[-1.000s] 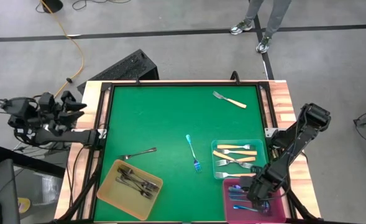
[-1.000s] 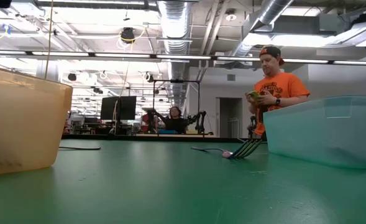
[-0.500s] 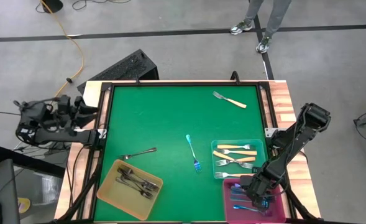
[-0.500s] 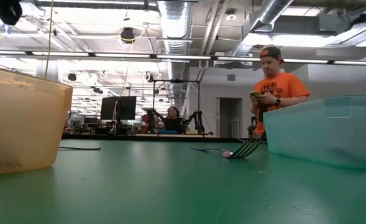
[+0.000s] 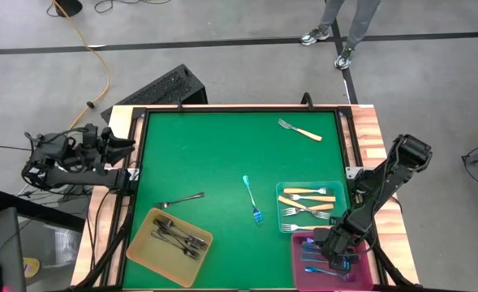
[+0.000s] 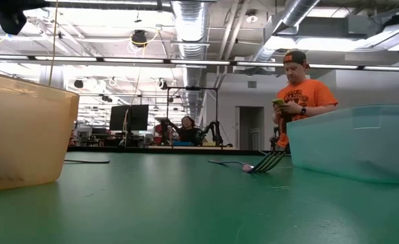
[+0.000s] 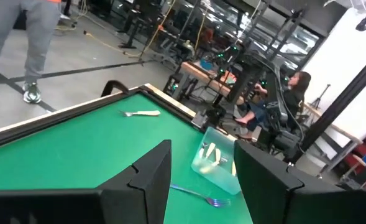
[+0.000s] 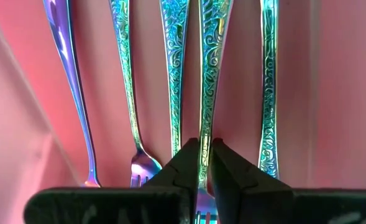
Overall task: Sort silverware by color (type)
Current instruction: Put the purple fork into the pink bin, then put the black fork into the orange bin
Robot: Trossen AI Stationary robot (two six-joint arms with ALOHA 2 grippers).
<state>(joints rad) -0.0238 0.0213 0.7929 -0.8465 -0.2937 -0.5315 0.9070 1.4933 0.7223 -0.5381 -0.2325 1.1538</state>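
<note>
No readable writing shows, while the right gripper (image 8: pixel 205 163) sits low in the pink tray (image 5: pixel 299 261) at lower right, jaws a sliver apart around an iridescent fork (image 8: pixel 210 74) among four others, and the left gripper (image 5: pixel 123 144), fingers parted and empty, hangs at the table's left edge

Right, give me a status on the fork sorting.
Done: grey forks lie in the yellow tray, cream-handled ones in the teal tray, iridescent ones in the pink tray. In hand: the right end effector pinches an iridescent fork there. Left: a cream-handled fork, blue fork and grey fork on the mat.
</note>
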